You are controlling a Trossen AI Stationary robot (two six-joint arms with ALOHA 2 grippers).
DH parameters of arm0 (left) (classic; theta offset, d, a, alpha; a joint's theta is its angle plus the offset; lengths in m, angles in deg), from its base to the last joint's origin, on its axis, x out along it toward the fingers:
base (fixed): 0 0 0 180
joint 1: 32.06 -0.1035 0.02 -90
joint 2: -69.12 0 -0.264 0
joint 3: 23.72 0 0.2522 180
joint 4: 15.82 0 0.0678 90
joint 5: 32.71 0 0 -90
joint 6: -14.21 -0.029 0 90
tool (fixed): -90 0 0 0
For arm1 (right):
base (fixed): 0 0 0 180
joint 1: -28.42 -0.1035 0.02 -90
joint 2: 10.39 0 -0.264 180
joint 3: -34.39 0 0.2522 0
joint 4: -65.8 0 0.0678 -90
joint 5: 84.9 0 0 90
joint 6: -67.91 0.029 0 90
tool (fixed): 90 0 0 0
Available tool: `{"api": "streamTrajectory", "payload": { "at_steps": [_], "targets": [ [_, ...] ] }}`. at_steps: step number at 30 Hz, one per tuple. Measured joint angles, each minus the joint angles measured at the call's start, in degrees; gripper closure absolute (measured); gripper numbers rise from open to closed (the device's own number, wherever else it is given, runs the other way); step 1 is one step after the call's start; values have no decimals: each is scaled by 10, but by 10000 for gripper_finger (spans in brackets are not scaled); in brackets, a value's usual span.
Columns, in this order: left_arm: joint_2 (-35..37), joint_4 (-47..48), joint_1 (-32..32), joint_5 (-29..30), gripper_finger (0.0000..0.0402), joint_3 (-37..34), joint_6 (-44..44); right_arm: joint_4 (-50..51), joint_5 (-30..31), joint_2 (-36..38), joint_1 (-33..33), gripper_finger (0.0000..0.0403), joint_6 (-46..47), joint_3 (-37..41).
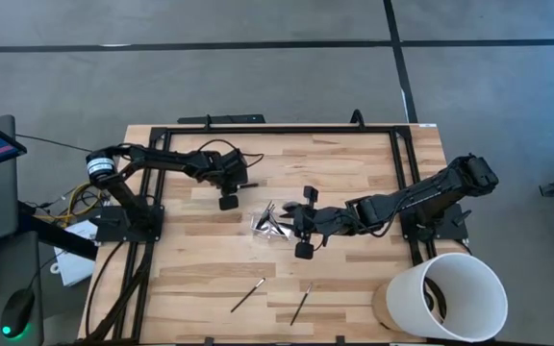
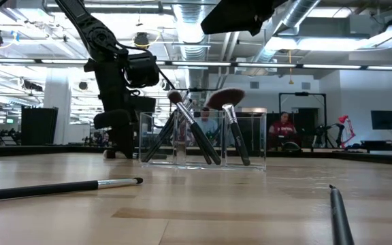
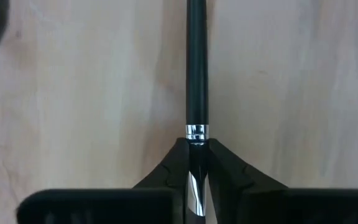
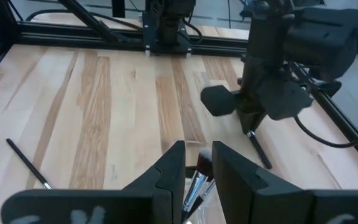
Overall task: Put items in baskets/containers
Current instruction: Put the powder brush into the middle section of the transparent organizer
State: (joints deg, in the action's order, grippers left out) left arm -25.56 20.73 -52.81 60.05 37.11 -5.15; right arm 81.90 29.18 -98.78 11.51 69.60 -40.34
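The left gripper's (image 3: 197, 180) two dark fingers (image 3: 166, 171) were pinched onto a makeup brush (image 3: 196, 68) lying flat on the bench (image 1: 335, 288), gripping it by its bright silver ferrule, with the smooth black round handle running straight out from between them along the wood grain. Seen from above, this gripper (image 1: 227, 188) sat in the far left part of the bench, near the far edge. The right gripper's fingers (image 4: 166, 168) stood partly apart with a narrow gap, holding nothing that could be made out; brush heads with silver ferrules showed just beyond the gap. This gripper (image 1: 303, 223) hovered near the bench's middle, right beside the clear tray (image 2: 250, 136), a small transparent rectangular plastic box. Several brushes (image 2: 196, 129) leaned in the tray at crossing angles, heads up, one with a wide fan-shaped dark head (image 2: 224, 97). Two more thin brushes (image 1: 249, 294) lay loose near the near edge, both slanted diagonally. A large white cylindrical bucket (image 1: 455, 298) stood at the near right corner. The bench top was pale, streaky wood planking inside a black metal frame.
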Motion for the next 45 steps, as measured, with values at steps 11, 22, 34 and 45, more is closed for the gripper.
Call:
{"api": "streamTrajectory", "payload": {
  "at_steps": [11,22,34,45],
  "targets": [
    [88,100,43,62,369,-1,-13,4,0,0,0,331,15,0],
    [231,179,188,107,369,-1,79,-49,0,0,9,331,-12,0],
    [266,184,209,20,365,0,247,-2,79,-199,5,329,-209,-194],
    [318,183,209,-59,366,0,303,98,195,-385,-9,251,-352,-434]
  ]
}}
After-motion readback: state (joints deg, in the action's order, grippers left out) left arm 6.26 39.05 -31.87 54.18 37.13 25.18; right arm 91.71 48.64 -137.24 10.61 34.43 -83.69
